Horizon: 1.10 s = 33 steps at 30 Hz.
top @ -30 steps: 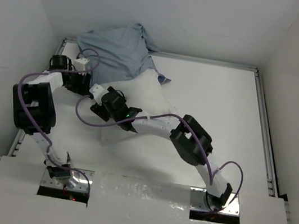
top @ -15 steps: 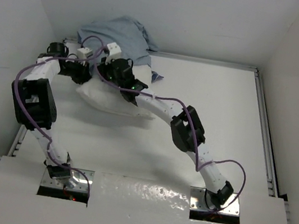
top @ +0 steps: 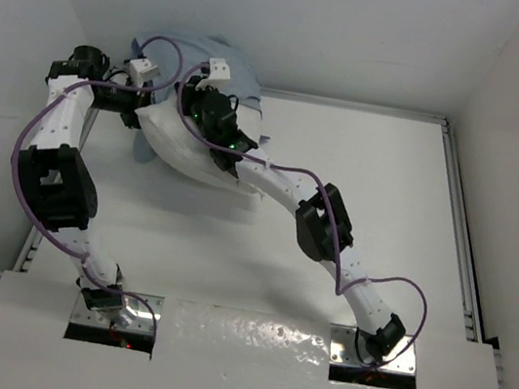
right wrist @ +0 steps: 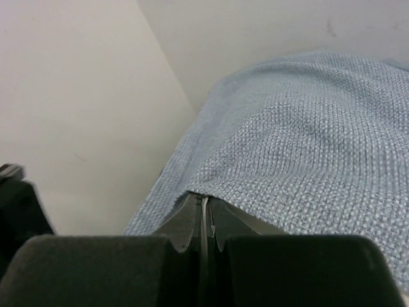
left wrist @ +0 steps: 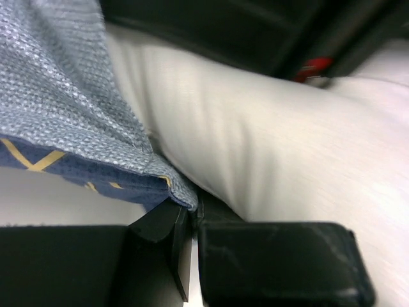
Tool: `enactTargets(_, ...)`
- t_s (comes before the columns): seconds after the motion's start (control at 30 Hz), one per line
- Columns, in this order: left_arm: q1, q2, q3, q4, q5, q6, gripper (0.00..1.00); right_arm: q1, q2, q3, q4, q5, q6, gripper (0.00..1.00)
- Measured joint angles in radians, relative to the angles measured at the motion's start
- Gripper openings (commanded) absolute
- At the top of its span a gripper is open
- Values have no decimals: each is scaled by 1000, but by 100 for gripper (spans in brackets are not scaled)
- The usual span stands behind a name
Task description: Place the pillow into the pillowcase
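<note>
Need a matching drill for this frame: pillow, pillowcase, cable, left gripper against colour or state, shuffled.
Things:
1. pillow
2. pillowcase
3. cable
4. left gripper

Colour or state:
a. purple
b. shut on a cloth hem
c. white
d. grey-blue weave

Pairs: 1-c, 2-d, 3-a, 4-b

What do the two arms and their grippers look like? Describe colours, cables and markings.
Both the left arm and right arm are white links joined by bulky black joint housings. A purple cable loops loosely along each, with a small white box near each wrist. The left gripper and right gripper have blocky matte black fingers. No lettering shows.
</note>
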Motion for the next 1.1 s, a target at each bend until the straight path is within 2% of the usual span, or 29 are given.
enactTargets(0.2,-20,-72,-66,22,-32,-45,0,-5,19,18,1,29,19,0)
enactTargets(0.33,-22,-143,-163,27,-109,-58,0,-5,-3,-81,42,-69,28,0)
enactTargets(0.4,-24,-172,-214,21,-156,-56,0,-4,-17,-133,54,-131,32,7)
enactTargets(0.43,-25,-180,-234,9,-181,-56,4,-3,-28,-163,58,-168,32,11)
enactTargets(0.47,-26,-185,-248,-3,-200,-56,11,-3,-39,-190,58,-197,34,24)
enactTargets(0.53,-26,-186,-257,-37,-224,-63,17,-2,-69,-252,60,-257,31,36)
enactTargets(0.63,-33,-203,-245,-112,-238,-81,37,0,-153,-406,58,-316,43,53)
enactTargets(0.67,-36,-208,-224,-133,-242,-84,52,1,-192,-472,57,-332,49,56)
enactTargets(0.73,-41,-217,-164,-154,-245,-92,68,2,-273,-597,77,-359,49,64)
enactTargets(0.8,-47,-224,-90,-164,-244,-100,72,2,-359,-715,108,-383,50,67)
enactTargets(0.9,-62,-225,21,-163,-247,-111,74,-2,-493,-851,128,-423,42,78)
enactTargets(0.93,-77,-225,48,-156,-256,-120,74,-4,-520,-873,127,-441,33,85)
enactTargets(1.0,-152,-224,83,-107,-317,-167,74,-7,-631,-945,105,-487,5,92)
enactTargets(1.1,-275,-211,87,-40,-400,-227,74,-25,-736,-976,26,-548,-24,95)
